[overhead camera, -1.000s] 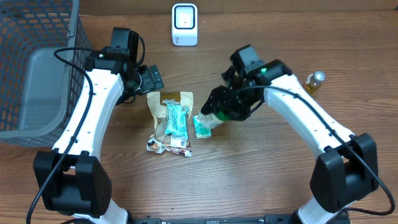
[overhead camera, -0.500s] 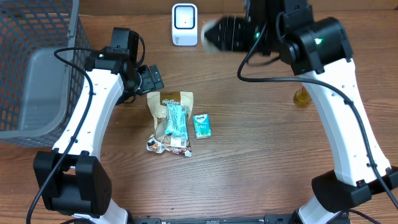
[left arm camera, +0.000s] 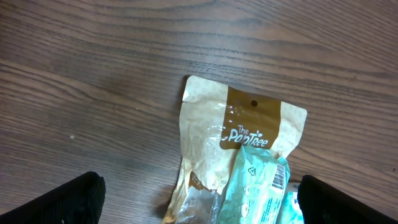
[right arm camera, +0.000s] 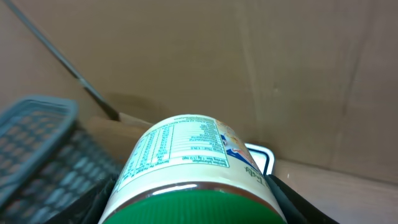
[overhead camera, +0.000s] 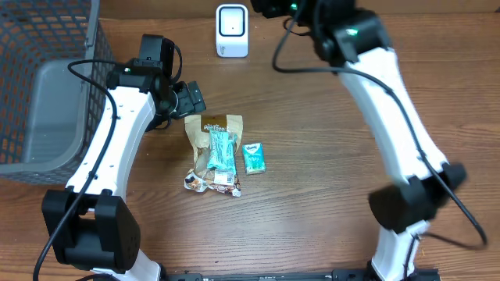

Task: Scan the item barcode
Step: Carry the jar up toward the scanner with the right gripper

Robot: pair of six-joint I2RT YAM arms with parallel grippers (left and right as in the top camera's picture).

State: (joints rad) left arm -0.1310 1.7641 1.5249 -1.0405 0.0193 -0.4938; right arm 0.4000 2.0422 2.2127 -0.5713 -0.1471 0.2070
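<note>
Two tools: the right tool point(right arm camera: 194, 208) grasps a green-capped jar point(right arm camera: 189, 158), label uppermost, aloft near the white scanner point(overhead camera: 232, 30) at the far edge of the tabletop point(overhead camera: 328, 203); the left tool point(overhead camera: 188, 98), jaws spread wide and empty, hovers above a brown pouch point(left arm camera: 208, 134).
</note>
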